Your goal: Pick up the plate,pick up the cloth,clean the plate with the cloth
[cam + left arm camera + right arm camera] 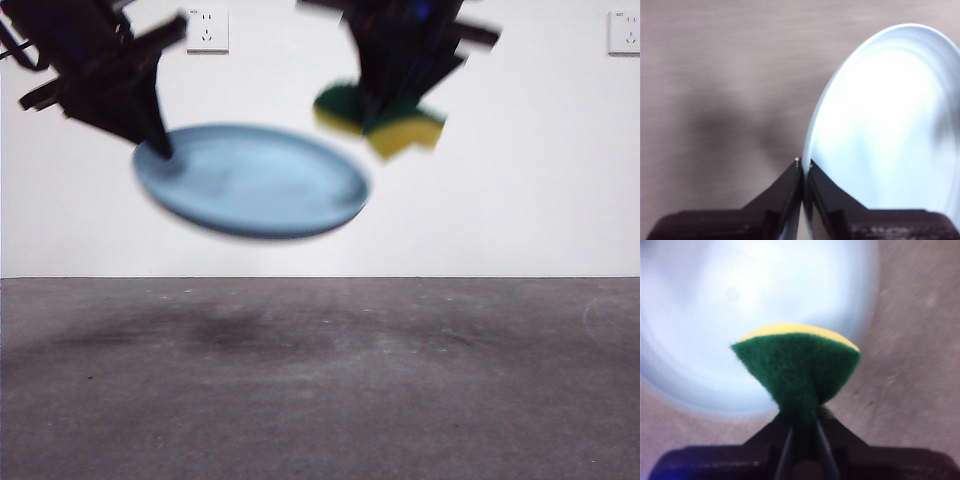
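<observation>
The light-blue plate (pixel 255 180) hangs tilted in the air above the table, held by its left rim in my left gripper (pixel 158 148). In the left wrist view the gripper (pixel 803 167) is shut on the plate's (pixel 885 125) thin rim. The cloth (pixel 385 122), a yellow sponge with a green top, hangs just above the plate's right edge, squeezed in my right gripper (pixel 378 108). In the right wrist view the gripper (pixel 802 426) is shut on the cloth (pixel 797 365), with the plate (pixel 740 300) lying beyond it.
The grey table (pixel 320 390) stretches below, with a dark shadow under the plate. A white wall with two sockets (pixel 207 30) stands behind.
</observation>
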Controlling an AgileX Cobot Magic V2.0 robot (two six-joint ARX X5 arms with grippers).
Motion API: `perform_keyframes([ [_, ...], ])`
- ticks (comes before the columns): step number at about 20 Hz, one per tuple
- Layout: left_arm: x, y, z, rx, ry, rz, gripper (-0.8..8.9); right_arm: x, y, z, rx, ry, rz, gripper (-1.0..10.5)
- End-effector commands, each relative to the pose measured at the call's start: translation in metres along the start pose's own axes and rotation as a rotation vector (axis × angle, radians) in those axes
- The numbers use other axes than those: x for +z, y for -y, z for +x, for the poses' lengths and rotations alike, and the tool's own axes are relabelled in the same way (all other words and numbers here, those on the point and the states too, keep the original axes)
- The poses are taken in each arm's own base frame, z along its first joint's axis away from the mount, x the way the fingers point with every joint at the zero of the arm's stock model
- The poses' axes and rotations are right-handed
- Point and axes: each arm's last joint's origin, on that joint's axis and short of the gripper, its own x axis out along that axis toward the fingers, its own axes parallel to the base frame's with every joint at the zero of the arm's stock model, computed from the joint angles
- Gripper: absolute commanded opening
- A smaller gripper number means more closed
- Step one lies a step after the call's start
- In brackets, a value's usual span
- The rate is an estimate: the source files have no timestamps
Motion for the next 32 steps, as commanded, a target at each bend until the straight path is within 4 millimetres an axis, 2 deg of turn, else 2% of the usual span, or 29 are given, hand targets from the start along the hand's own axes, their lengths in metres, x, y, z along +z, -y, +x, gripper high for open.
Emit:
perform_keyframes([
  [1,-0.006,-0.008,0.02,0.088,-0.057,0.022,-0.09,0.0,0.005,-0.026,0.0,0.082,0.011,-0.2],
  [6,-0.02,-0.017,0.057,0.103,-0.164,0.016,-0.09,-0.002,0.013,-0.068,0.008,0.199,0.041,-0.2],
  [10,-0.039,-0.026,0.094,0.15,-0.275,0.019,-0.09,-0.008,0.019,-0.096,0.013,0.277,0.057,-0.2],
  [12,-0.049,-0.028,0.107,0.152,-0.328,0.013,-0.09,-0.01,0.02,-0.105,0.014,0.3,0.062,-0.2],
  [15,-0.053,-0.028,0.112,0.145,-0.349,0.013,0.26,-0.011,0.021,-0.107,-0.001,0.302,0.064,-0.2],
  [16,-0.052,-0.028,0.112,0.141,-0.347,0.013,1.47,-0.011,0.022,-0.107,-0.031,0.297,0.066,-0.2],
  [18,-0.053,-0.028,0.112,0.14,-0.351,0.011,5.2,-0.011,0.023,-0.103,-0.092,0.286,0.073,-0.2],
  [19,-0.053,-0.027,0.111,0.138,-0.355,0.012,5.85,-0.01,0.024,-0.1,-0.094,0.277,0.074,-0.2],
  [22,-0.053,-0.021,0.106,0.111,-0.369,-0.018,5.84,-0.006,0.026,-0.083,-0.109,0.231,0.086,-0.2],
  [25,-0.041,-0.003,0.084,0.039,-0.319,-0.018,5.84,-0.002,0.026,-0.053,-0.117,0.148,0.126,-0.2],
  [29,-0.018,0.021,0.028,-0.002,-0.158,0.012,5.84,-0.002,0.032,0.007,-0.16,-0.012,0.167,-0.2],
  [32,-0.013,0.031,-0.021,-0.025,-0.079,0.032,5.84,-0.009,0.046,0.059,-0.153,-0.158,0.195,-0.2],
])
